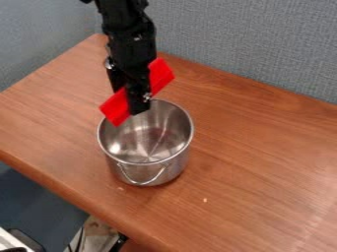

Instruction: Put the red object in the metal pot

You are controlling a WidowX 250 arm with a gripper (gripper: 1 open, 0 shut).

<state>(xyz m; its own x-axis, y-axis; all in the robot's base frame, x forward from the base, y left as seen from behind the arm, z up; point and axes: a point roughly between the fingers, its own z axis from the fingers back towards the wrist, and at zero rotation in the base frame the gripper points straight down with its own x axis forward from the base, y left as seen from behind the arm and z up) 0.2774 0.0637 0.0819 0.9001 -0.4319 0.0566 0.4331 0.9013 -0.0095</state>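
Held in the black robot gripper (136, 99), a bright red, long rectangular block (161, 74) sticks out on both sides of the dark fingers. The gripper is closed around the block's middle, hiding that part of it. From the gripper, one red end reaches toward the lower left of the view and the other toward the upper right, so the block lies slantwise across the picture. The black robot arm (124, 20) rises from the gripper to the top edge of the view.

Just below the gripper in the view is a shiny, round, straight-sided metal pot (148, 157) with a rolled rim. The gripper and block are at the pot's far side, near its rim; whether either touches the rim cannot be told. The block is outside the pot's bowl, and the visible interior shows bare, reflective metal. A thin wire handle (142, 181) hangs on the pot's near side, on the opposite side from the gripper.

Under the pot and around it on all sides of the gripper spreads a reddish-brown wood-grain table (263, 148). Behind the gripper stands a grey textured wall (250, 39). Far below the gripper, at the lower left corner of the view, are dark cables (74, 239) beside a pale object, too cut off to identify.
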